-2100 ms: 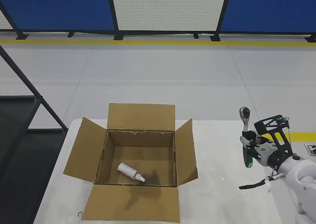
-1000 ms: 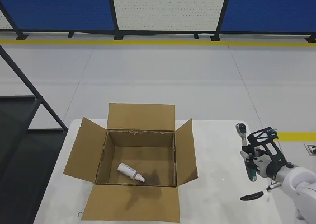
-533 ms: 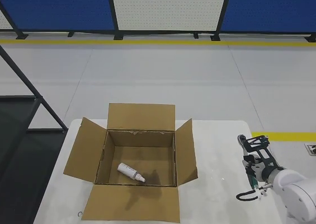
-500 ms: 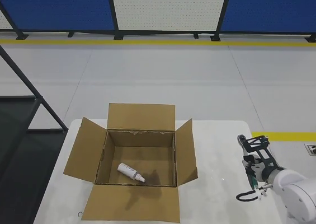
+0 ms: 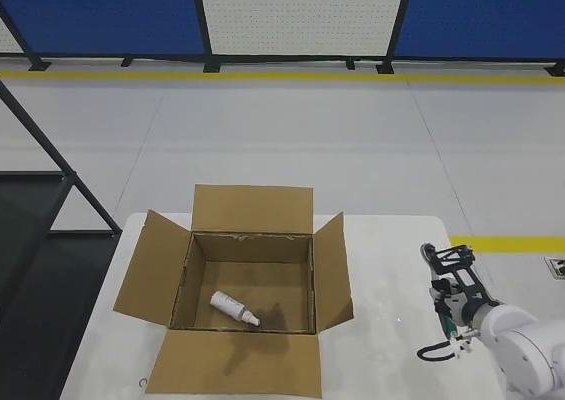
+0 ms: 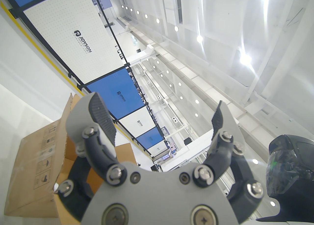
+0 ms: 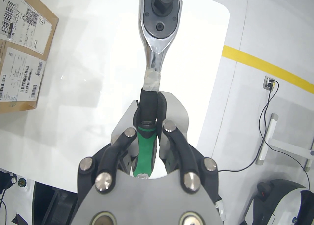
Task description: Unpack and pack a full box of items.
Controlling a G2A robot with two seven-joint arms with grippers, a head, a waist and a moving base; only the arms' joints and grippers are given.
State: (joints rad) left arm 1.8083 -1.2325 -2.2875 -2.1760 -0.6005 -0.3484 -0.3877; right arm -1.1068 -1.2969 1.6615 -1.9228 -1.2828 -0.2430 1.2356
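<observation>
- A black metal rack (image 5: 22,200) stands on the floor at the far left, just beside the table's left end.
- The left gripper (image 6: 158,108) points up toward the ceiling lights. Its two fingers are spread wide with nothing between them, and a brown flap of the box shows close beside it.
- The box (image 5: 252,225) is open on the left half of the white table (image 5: 387,330), with all four flaps folded outward. Printed labels are stuck on the outside of the right flap.
- A small white bottle (image 5: 234,307) lies on its side on the floor of the box, toward the near left corner, its narrow cap end pointing to the right. It is the one item visible inside.
- A bare stretch of table separates the box's right flap from the right arm.
- The right gripper (image 7: 149,110) is over the right end of the table, well apart from the box. Its fingers are pressed in on the black neck of a wrench (image 7: 159,15), just above the green grip.
- The wrench is a ratchet — its chrome head sticks out past the fingertips toward the table's far right corner. Whether the head touches the tabletop cannot be told.
- On the floor past the right edge runs a yellow line (image 5: 552,243), with a socket (image 5: 559,267) and a black cable beside it.
</observation>
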